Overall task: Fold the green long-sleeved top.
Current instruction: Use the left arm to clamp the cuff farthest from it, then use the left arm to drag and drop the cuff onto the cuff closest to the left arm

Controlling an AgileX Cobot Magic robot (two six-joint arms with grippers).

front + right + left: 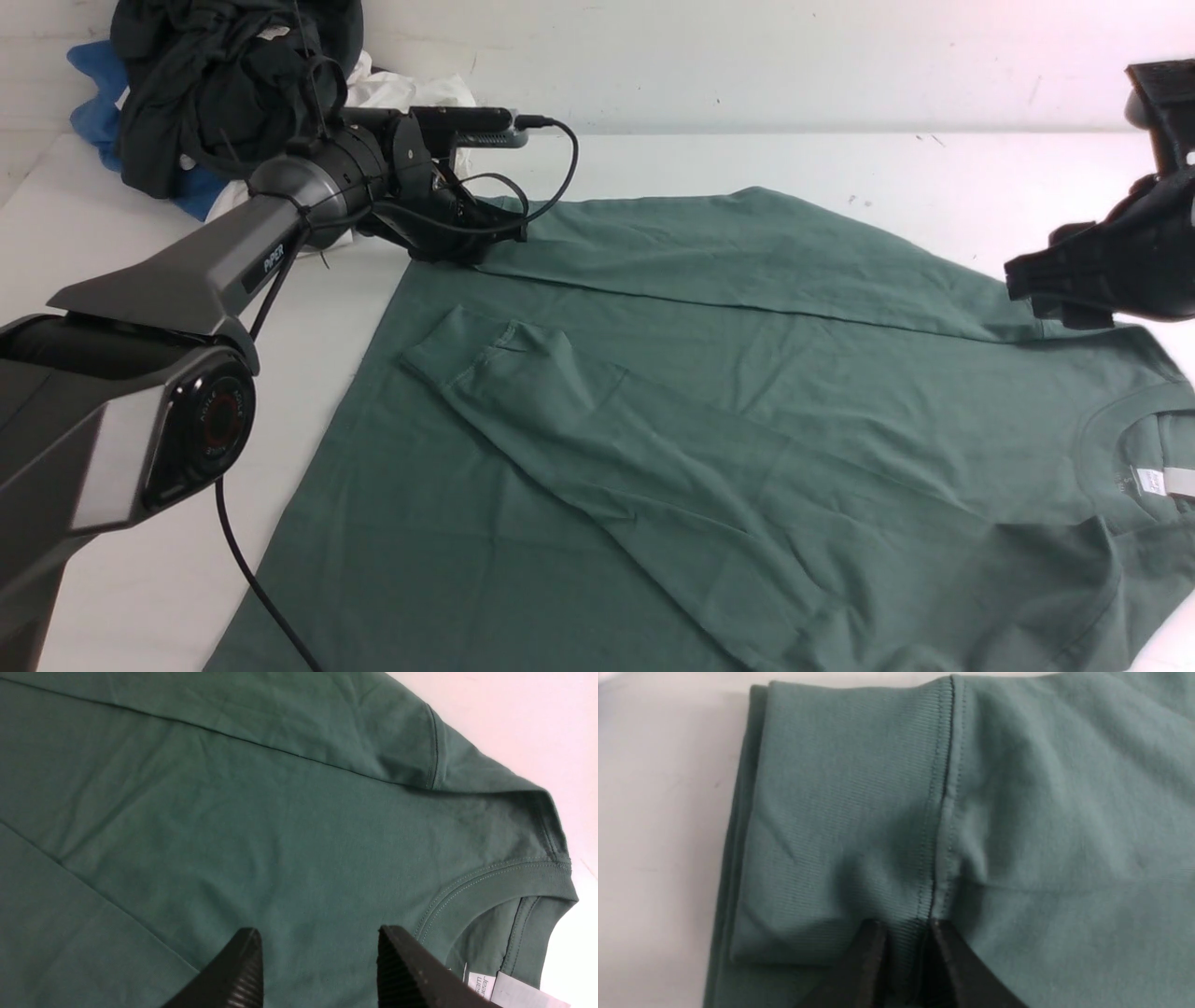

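White surface (747, 159), plain white wall behind it. The green long-sleeved top (747, 392) lies spread flat over most of it, collar (490, 882) toward the robot's right and hem toward its left, with both sleeves laid across the body. A pile of other clothes (215, 84) sits at the far left corner of the surface, behind the left arm.

The left gripper (906, 926) is down at the top's far left corner, jaws pinched together on the ribbed cuff (840, 812) right by its seam. The right gripper (317, 935) hangs above the shoulder area near the collar, jaws partly open and holding nothing.

Handling-wise this looks like a light, floppy knit. It has zero stiffness, so it'll likely sag and drag wherever it isn't supported, and it probably stretches a bit under a pull. Not slippery, not fragile. Best bets for a grip are the thicker bits: ribbed cuff, hem, collar or shoulder seam. Taking it at two spread-out spots should make the fold edge come out straight.
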